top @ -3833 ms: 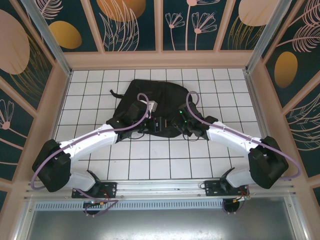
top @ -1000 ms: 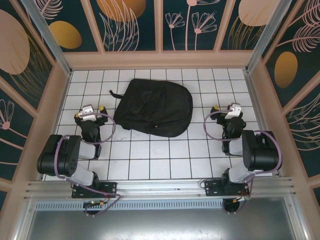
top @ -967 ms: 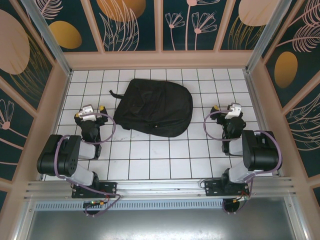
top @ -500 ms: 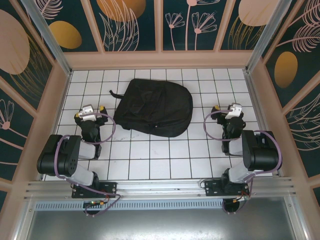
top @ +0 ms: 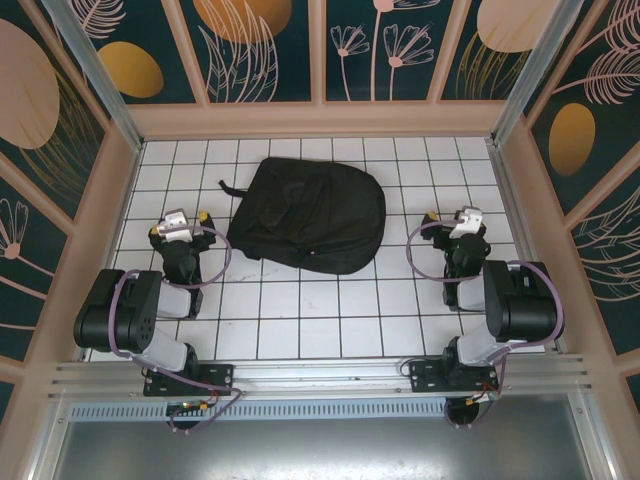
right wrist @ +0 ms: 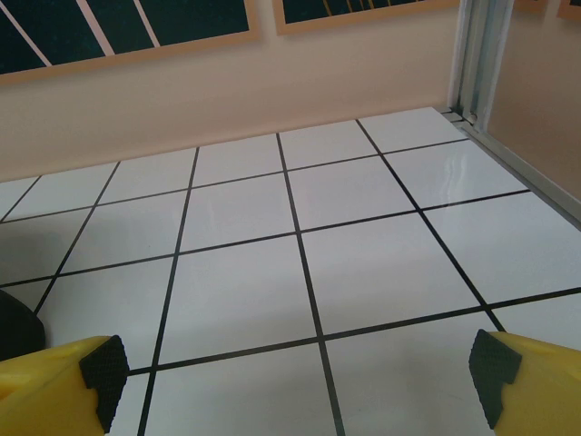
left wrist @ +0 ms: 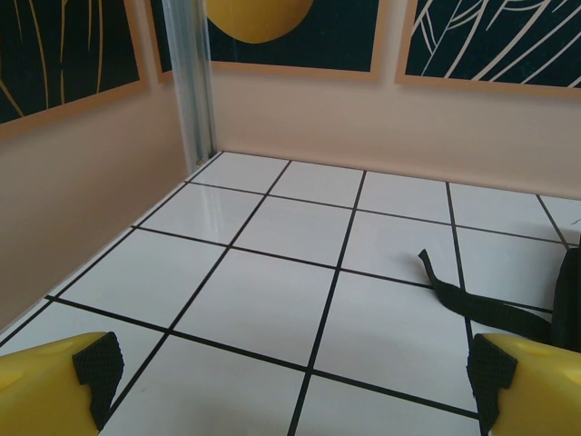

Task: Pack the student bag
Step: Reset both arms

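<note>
Student bag (top: 310, 215) lies between the two released jaws, well apart from both.

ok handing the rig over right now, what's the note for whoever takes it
Left gripper: open, empty, parked left of the bag, not touching it.
Right gripper: open, empty, parked right of the bag, apart from it.
Student bag: lying flat on the table between the arms, one strap trailing toward the left side.
Done: apparently the packing; the bag looks closed and neither gripper holds anything.
Left: confirm the zip is fully shut; the top view cannot settle that.
</note>
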`<state>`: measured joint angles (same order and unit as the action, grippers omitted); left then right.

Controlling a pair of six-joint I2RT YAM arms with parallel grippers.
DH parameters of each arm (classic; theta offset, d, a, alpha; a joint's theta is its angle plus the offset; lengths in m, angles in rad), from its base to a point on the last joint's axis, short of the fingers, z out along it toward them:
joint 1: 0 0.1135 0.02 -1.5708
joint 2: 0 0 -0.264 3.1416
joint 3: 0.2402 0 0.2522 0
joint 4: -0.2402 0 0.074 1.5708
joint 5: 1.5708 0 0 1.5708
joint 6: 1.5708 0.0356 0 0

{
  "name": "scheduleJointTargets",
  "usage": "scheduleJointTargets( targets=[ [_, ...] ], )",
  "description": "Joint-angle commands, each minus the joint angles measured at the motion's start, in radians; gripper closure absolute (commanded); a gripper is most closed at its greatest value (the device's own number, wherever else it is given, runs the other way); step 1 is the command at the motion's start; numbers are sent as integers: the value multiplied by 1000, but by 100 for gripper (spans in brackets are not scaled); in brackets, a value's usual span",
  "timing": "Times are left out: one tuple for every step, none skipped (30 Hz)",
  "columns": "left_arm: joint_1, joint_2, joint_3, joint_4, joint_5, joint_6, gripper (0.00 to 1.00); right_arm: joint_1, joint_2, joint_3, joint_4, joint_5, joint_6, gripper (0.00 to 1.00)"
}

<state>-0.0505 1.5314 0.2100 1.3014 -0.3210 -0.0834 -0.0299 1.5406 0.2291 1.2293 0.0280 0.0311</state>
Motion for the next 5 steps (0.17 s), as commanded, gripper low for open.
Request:
scheduleJointTargets(
  targets=[
    [8,-6,15,2,14,-16,1,8,-1,4,18,-4,-16,1],
    [8,-8,11,5,14,-16,1,7,0,7,18,-5,-14,1],
    [8,-10,7,12,13,-15,1,7,-1,6,18,-5,-15,1],
    [8,-10,5,15,13,-15,1,7,0,6,18,-5,-16,1],
    [8,-11,5,15,13,-16,1,7,-1,5,18,-5,-15,1]
  ],
)
